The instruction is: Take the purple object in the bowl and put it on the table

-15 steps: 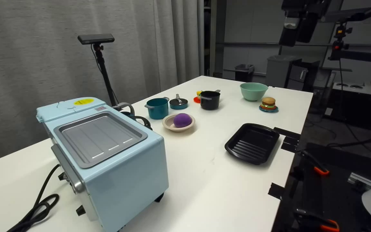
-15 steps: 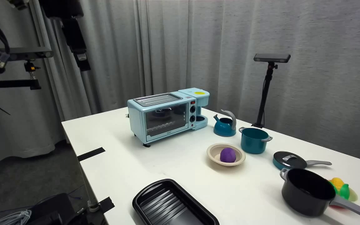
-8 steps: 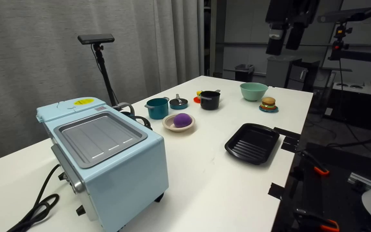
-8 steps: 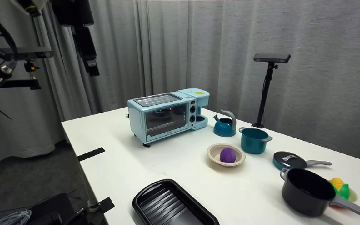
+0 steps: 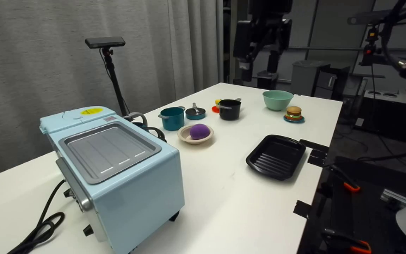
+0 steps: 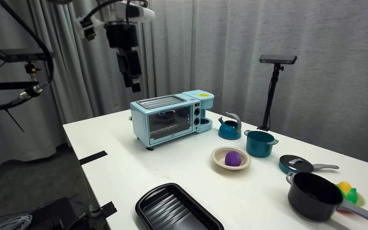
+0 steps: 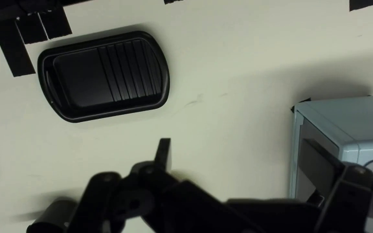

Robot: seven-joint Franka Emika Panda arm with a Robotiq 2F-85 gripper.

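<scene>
A smooth, rounded purple object (image 6: 233,158) sits in the shallow beige bowl (image 6: 218,157) on the white table (image 6: 187,167)

The curtain (image 6: 327,86) looks rough cloth, the tray (image 6: 177,207) glossy, the purple object (image 6: 233,158) matt.

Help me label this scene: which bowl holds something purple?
The shallow beige bowl, holding the rounded purple object; the green bowl is deeper and shows nothing purple.

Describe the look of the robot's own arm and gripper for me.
The arm shows white, rounded casing at the top of an exterior view. The gripper is black and angular, with linkages that have round pivots and flat, squared-off fingers. A black cable with silvery metal connectors loops beside the arm. No lettering is readable on the gripper.
</scene>
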